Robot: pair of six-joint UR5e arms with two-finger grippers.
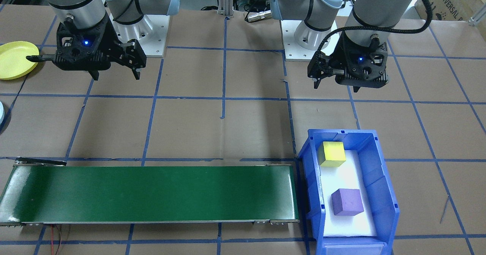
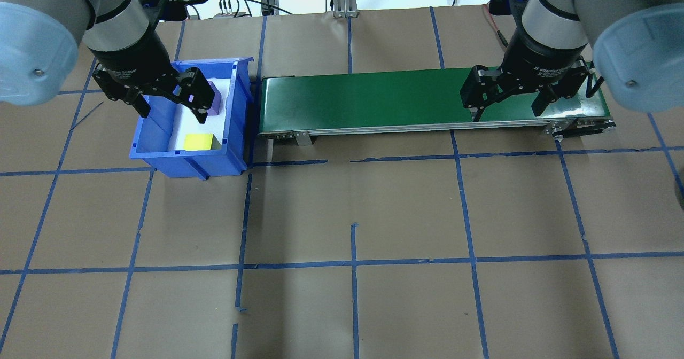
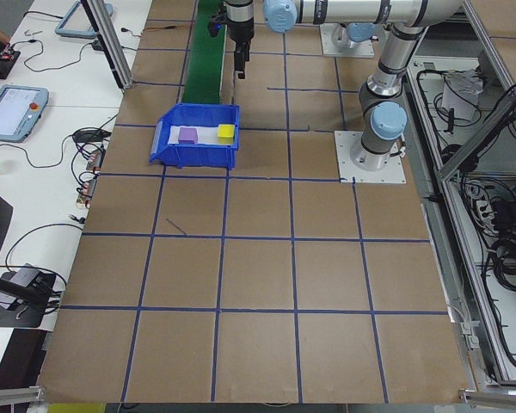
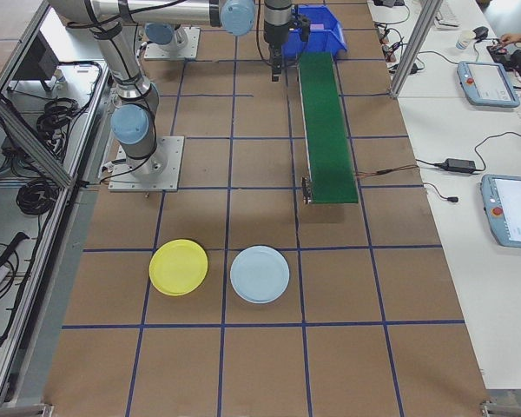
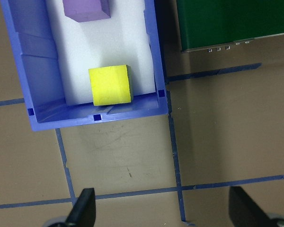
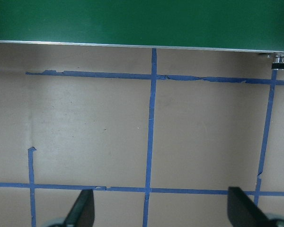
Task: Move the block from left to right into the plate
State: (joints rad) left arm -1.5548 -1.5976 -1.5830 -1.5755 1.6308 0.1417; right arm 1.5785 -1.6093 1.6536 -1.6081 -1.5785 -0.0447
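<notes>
Two blocks, yellow [image 1: 332, 153], purple [image 1: 346, 202], one bin [image 1: 383, 188], one yellow plate [image 1: 13, 59]

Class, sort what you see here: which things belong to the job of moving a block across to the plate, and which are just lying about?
Belongs to the job:
yellow block
purple block
blue bin
green conveyor belt
yellow plate
left gripper, open
right gripper, open

Just lying about:
light blue plate
tablets on the side bench
</notes>
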